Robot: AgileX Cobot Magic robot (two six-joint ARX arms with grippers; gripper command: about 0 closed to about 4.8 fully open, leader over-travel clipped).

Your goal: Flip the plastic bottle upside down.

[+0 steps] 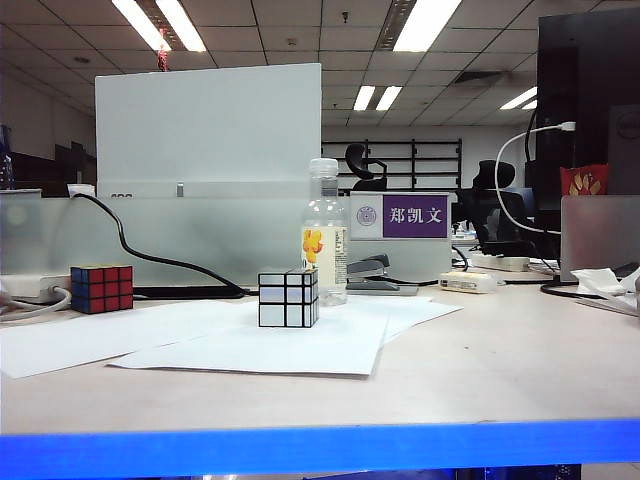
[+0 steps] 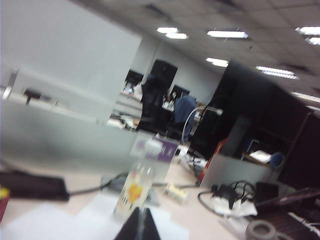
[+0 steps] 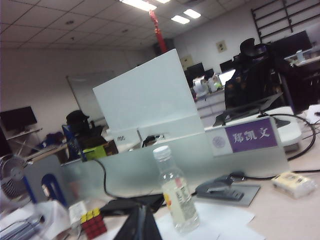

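The plastic bottle (image 1: pixel 324 232) (light, slippery, easily tipped) suits a mid-body grip; left tool (image 2: pixel 139 226) and right tool (image 3: pixel 139 226) hang closed, empty, on the near side.

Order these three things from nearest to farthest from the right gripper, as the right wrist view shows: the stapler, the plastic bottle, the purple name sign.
The right gripper is shut, raised well above the table.
1. plastic bottle: just ahead, standing on paper.
2. stapler: behind the bottle, off to one side.
3. purple name sign: farthest, on the frosted divider.
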